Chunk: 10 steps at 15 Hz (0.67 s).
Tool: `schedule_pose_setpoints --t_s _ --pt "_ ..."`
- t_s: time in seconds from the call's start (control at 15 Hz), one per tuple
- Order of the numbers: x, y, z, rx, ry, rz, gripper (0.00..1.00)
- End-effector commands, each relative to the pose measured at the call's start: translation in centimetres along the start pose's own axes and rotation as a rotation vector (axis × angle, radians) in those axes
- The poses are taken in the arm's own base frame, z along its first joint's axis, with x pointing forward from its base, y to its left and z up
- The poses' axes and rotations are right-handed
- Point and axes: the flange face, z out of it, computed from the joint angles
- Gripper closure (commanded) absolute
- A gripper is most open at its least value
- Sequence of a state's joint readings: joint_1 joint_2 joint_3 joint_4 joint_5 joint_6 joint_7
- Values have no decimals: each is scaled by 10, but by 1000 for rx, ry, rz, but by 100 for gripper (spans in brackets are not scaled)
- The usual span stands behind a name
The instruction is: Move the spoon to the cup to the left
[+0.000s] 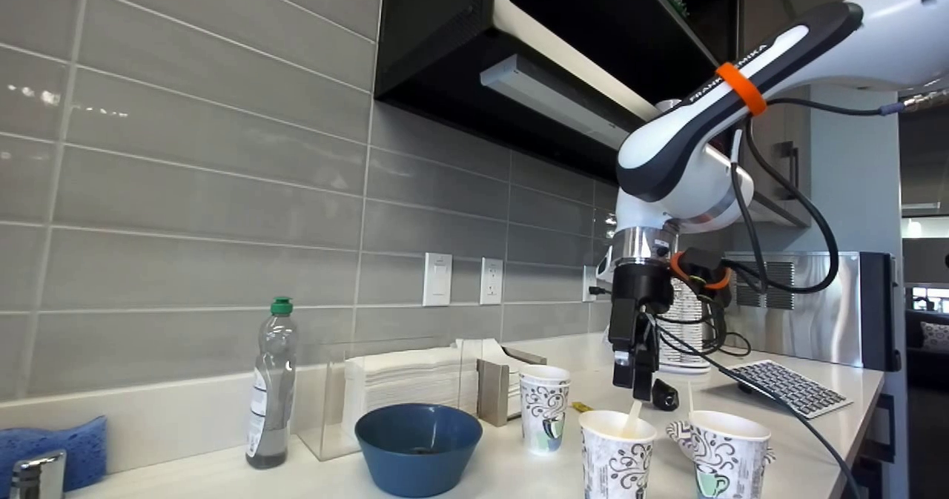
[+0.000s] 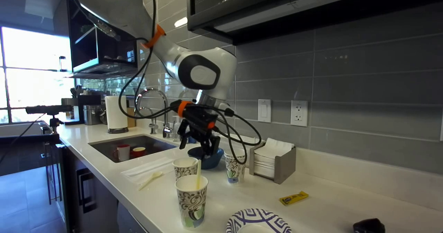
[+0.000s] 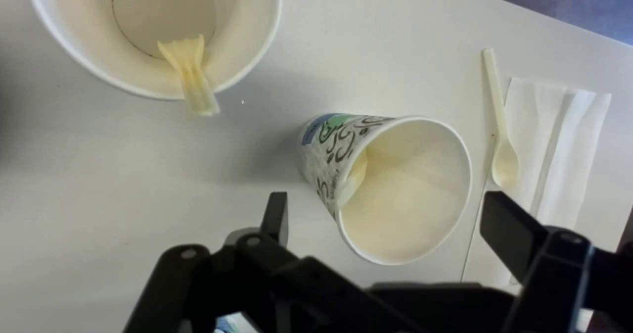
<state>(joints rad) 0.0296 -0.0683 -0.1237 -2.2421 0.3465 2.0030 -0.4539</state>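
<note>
Two black fingers (image 3: 512, 234) of the gripper (image 3: 385, 213) stand wide apart in the wrist view, with the mouth of a patterned paper cup (image 3: 403, 197) showing through the space between them. In an exterior view the fingers hang just above this cup, and the pale utensil (image 1: 632, 421) slanting out of it ends close beneath them; whether finger and utensil touch cannot be told from that angle, and the utensil's lower part is hidden by the cup wall. Near this cup but apart from it, a second patterned cup (image 2: 191, 205) stands upright, holding another pale utensil (image 3: 193, 78) that leans on the rim and flares at its inner end. On the opposite side of the first cup lies the spoon (image 3: 499, 120), cream white, its bowl on the edge of a folded napkin (image 3: 568, 140) and its long thin handle reaching over the countertop (image 3: 371, 61). A third patterned cup (image 2: 232, 169) stands a little farther off, near a blue bowl (image 1: 419, 466) and a grey napkin holder (image 2: 285, 165). Beyond the bowl, a clear bottle (image 1: 271, 395) with a green cap stands before the tiled wall (image 1: 200, 210), well apart from the gripper. Farthest out, in an exterior view, are the sink (image 2: 148, 141), with a mug (image 2: 123, 153) in it, and past that a white paper roll (image 2: 116, 113) standing upright on the countertop.
</note>
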Motion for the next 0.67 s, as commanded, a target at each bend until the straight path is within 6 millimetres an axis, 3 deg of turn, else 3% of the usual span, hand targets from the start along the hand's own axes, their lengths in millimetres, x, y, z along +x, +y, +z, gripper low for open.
schedule_pose_setpoints --t_s 0.0,0.07,0.2,0.33,0.6 --pt "6 6 2 28 -19 16 6" --pt "6 8 3 28 -22 21 10" --pt "3 11 3 27 -25 29 35" --pt "2 13 2 27 -25 34 52" --pt "0 17 0 26 -21 41 79"
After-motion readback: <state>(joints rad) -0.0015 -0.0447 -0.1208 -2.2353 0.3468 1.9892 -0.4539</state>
